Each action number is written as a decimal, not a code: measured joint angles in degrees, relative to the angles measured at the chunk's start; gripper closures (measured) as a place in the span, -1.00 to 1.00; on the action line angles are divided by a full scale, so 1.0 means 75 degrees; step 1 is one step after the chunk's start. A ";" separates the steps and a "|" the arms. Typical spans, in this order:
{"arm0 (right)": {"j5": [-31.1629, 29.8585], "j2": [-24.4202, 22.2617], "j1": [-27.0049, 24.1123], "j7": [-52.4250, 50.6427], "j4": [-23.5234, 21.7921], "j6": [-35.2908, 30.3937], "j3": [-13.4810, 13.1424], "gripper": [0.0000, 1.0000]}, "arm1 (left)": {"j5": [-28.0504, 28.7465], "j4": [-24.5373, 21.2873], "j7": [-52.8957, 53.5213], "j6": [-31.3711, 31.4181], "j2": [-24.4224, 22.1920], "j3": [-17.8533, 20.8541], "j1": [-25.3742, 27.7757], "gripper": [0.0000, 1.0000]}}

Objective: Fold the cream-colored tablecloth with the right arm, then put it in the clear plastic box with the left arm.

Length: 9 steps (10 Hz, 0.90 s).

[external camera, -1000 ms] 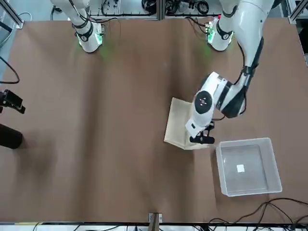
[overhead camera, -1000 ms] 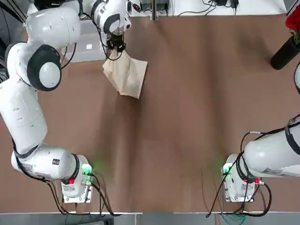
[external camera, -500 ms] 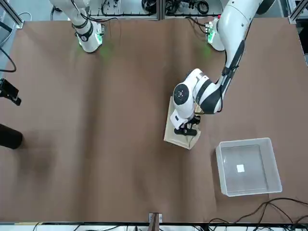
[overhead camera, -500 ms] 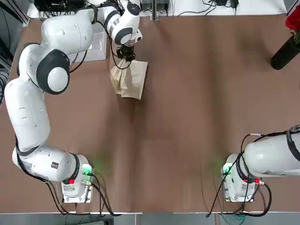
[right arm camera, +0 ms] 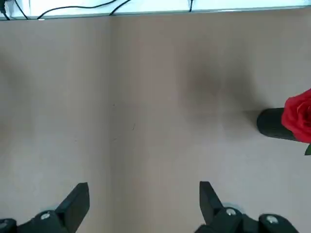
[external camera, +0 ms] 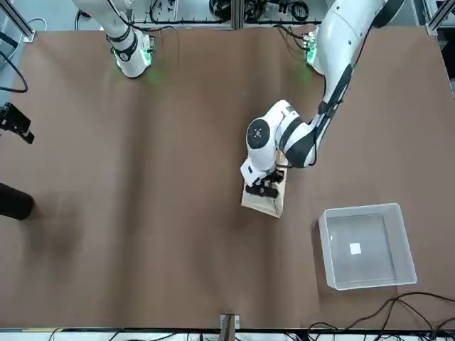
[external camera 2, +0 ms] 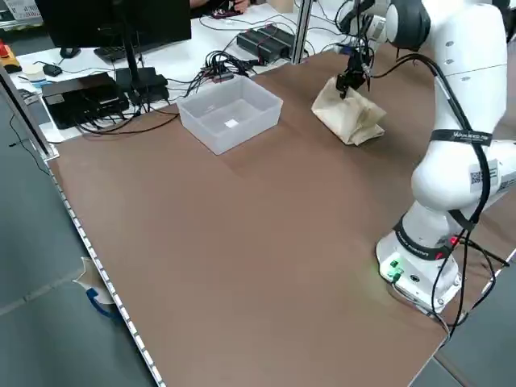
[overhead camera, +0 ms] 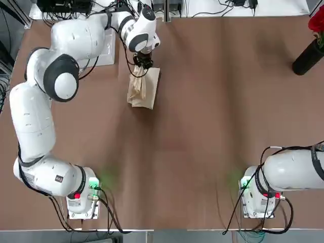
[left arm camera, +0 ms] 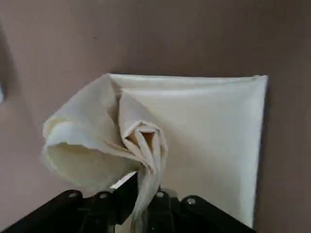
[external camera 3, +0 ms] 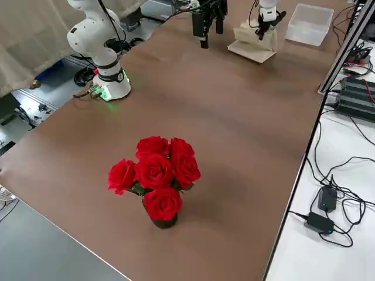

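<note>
While the left gripper (external camera: 261,190) pinches the folded cream-colored tablecloth (external camera: 264,199), the next move must let go of it on the table; the right gripper (right arm camera: 143,204) waits parted.

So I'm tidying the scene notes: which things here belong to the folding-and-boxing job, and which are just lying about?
Belongs to the job:
- cream-colored tablecloth, partly folded, an edge pinched in the left gripper
- clear plastic box, empty
- right gripper, open, parked above bare table

Just lying about:
- vase of red roses
- cables and power adapters off the table's edge
</note>
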 joint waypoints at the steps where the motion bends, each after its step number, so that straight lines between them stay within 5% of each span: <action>1: 0.0000 -0.0002 0.0032 -0.0005 -0.0030 0.0002 -0.0042 -1.00 | -0.0003 0.0071 0.0000 0.0070 0.0088 -0.0048 -0.0001 0.73; 6: 0.0000 -0.0003 0.0219 -0.0026 -0.0066 0.0014 -0.0151 -1.00 | -0.0385 0.0256 -0.0005 0.0432 0.0263 -0.0297 -0.0006 0.28; 9: 0.0000 -0.0003 0.0229 -0.0027 -0.0078 0.0023 -0.0169 -1.00 | -0.0694 0.0547 -0.0005 0.0460 0.0265 -0.0449 -0.0003 -0.60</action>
